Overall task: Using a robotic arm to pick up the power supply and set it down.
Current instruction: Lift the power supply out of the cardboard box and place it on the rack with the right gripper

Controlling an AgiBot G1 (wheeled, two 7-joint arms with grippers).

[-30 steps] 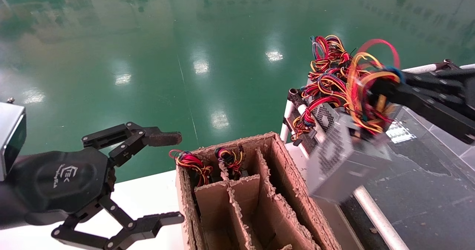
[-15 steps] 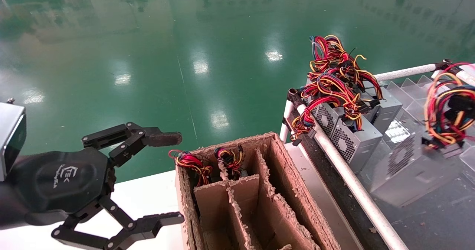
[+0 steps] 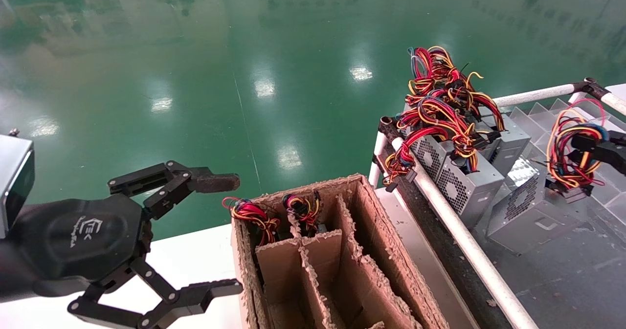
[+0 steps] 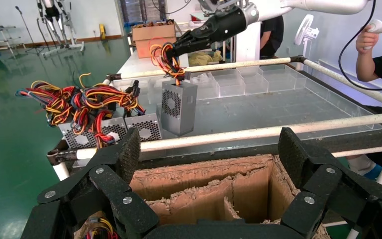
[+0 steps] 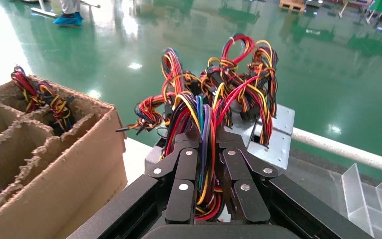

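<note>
Right gripper [image 5: 206, 186] clamped on wire bundle [image 3: 570, 155] of power supply [image 3: 530, 211]; we see grey box tilted above black bench [image 3: 562, 280] inside white rail frame [image 3: 459, 231], just beside 2 similar units [image 3: 459, 177]. Left gripper [image 3: 230, 233] parked beside cardboard divider box [image 3: 337, 260], fingers spread apart, holding nothing.

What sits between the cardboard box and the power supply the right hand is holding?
In the head view, a white rail and other grey units lie between the cardboard box and the held power supply, gripped by the right hand.
</note>
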